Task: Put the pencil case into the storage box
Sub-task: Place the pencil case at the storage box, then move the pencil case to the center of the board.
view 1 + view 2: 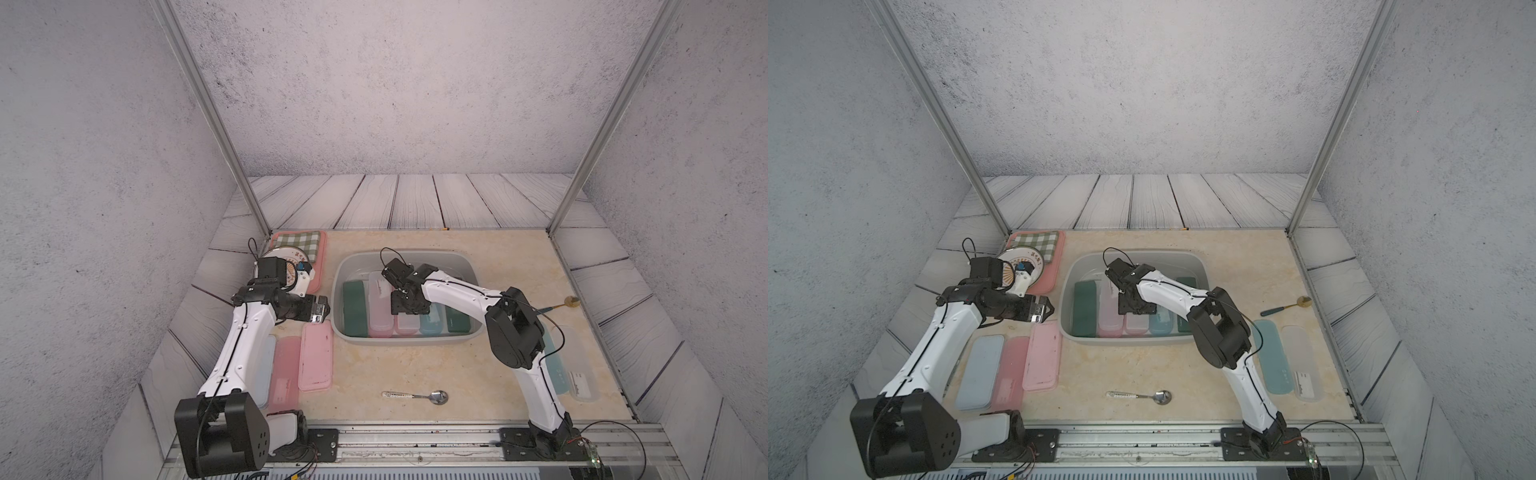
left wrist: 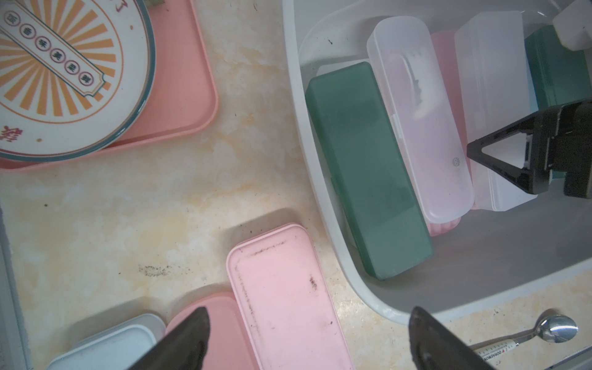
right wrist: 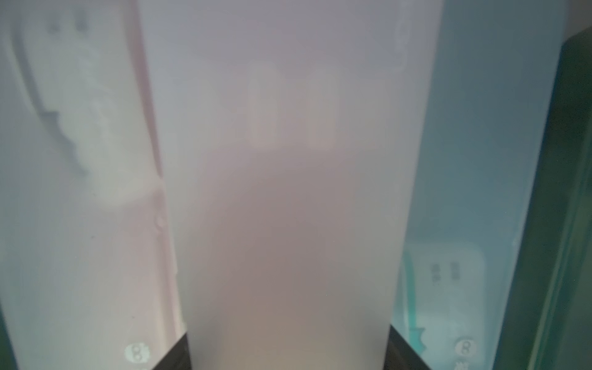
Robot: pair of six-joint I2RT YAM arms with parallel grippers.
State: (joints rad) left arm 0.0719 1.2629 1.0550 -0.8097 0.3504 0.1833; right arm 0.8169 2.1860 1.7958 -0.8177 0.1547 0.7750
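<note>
In both top views your right claw [image 1: 409,311] [image 1: 1136,309] sits down in the storage box [image 1: 403,338] [image 1: 1125,338], opening around the frosted pencil case [image 1: 406,326] [image 1: 1137,324], which lies flat, third in the row from the box's 9 o'clock wall; claw and wrist hide its 12 o'clock half. Your left claw [image 1: 321,309] [image 1: 1044,309] hangs outside at the box's 9 o'clock, spread wide. Left wrist view: the pencil case [image 2: 493,80] lies in the storage box [image 2: 296,96], one finger [image 2: 503,169] of the right claw at its long edge, the other cut off. Right wrist view: fingers [image 3: 177,355] sit at both long sides of the pencil case [image 3: 288,192]; all is blurred
</note>
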